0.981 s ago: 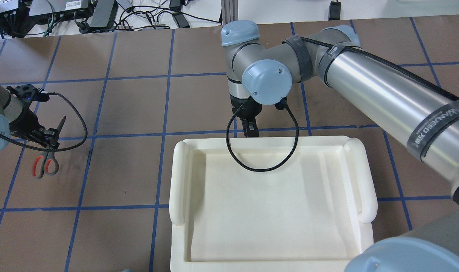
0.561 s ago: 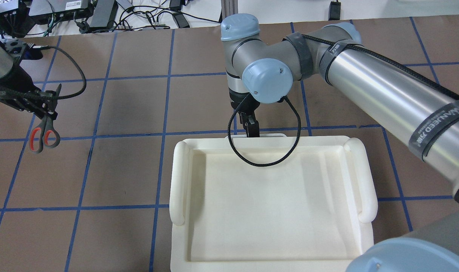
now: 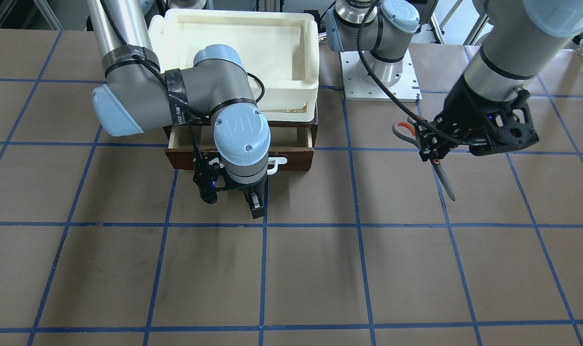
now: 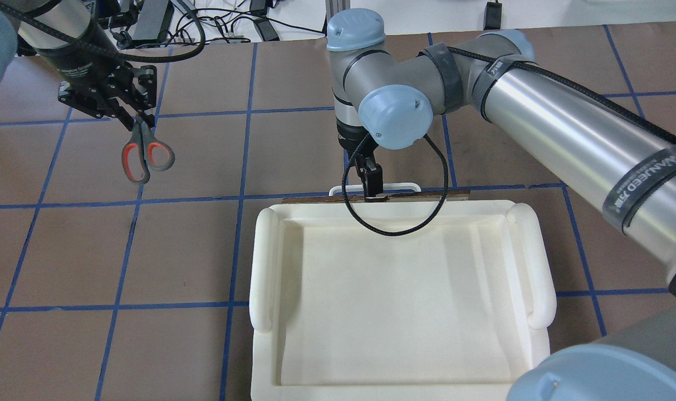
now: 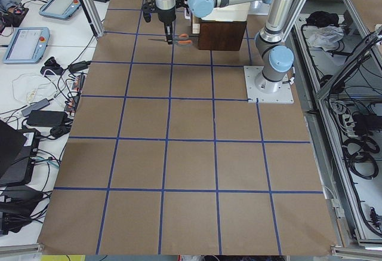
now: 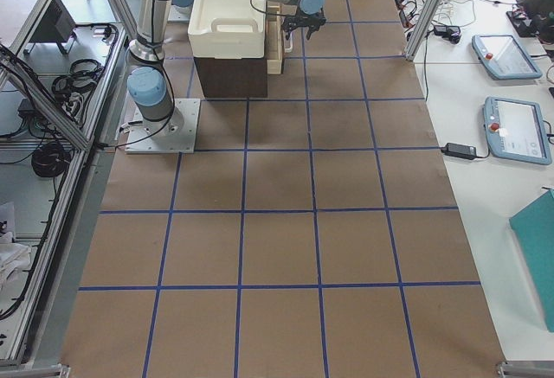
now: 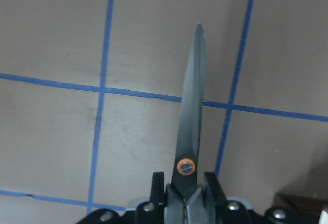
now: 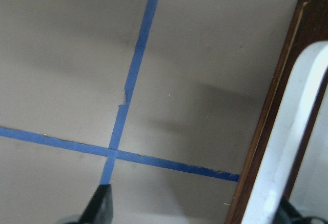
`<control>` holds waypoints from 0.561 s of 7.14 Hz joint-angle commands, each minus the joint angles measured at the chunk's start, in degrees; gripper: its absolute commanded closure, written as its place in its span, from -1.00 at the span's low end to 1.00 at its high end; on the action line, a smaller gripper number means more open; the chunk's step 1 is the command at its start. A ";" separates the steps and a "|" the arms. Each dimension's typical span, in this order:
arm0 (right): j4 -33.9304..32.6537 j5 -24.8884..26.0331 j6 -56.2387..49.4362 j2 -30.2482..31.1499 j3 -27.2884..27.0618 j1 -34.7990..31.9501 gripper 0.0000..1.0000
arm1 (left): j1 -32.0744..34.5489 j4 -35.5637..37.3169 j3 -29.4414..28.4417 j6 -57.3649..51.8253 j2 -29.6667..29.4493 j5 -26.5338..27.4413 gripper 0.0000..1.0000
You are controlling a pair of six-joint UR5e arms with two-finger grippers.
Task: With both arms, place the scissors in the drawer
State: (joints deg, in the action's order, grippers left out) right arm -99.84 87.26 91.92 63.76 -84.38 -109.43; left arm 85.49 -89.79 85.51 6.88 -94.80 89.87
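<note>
My left gripper (image 4: 133, 118) is shut on the scissors (image 4: 147, 157) near the pivot and holds them above the table, left of the drawer. The orange-lined handles point back toward the robot. The slim blades (image 7: 192, 106) point forward (image 3: 444, 180). The dark brown drawer (image 3: 296, 158) stands partly open and shows its pale plywood inside (image 3: 291, 137). My right gripper (image 4: 371, 186) is at the drawer's white bar handle (image 4: 405, 185). In the right wrist view its fingers (image 8: 101, 207) stand wide apart, with the handle (image 8: 287, 152) next to the other finger.
A cream-white plastic tray (image 4: 263, 267) sits on top of the drawer cabinet (image 3: 310, 48). The brown table has a grid of blue tape lines (image 4: 243, 195). Cables and power bricks (image 4: 148, 22) lie beyond the far table edge. The left arm's base plate (image 3: 380, 79) stands beside the cabinet.
My left gripper has carried the scissors up, away from the robot and to the right. My right gripper has moved forward and the drawer front and handle have slid out from under the tray.
</note>
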 commanded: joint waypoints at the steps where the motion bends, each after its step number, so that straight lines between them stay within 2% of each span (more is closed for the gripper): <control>1: -0.45 0.10 -1.04 -0.47 1.58 0.26 -1.00 | 5.55 -2.22 -0.70 4.72 1.63 0.04 1.00; 4: -0.45 0.28 -2.35 -3.02 4.74 0.35 -1.00 | 5.82 -4.34 -0.70 4.63 2.43 -0.84 1.00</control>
State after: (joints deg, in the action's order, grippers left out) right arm -100.28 87.46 90.36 61.60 -80.85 -109.10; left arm 91.03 -93.76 84.85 11.47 -92.53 89.36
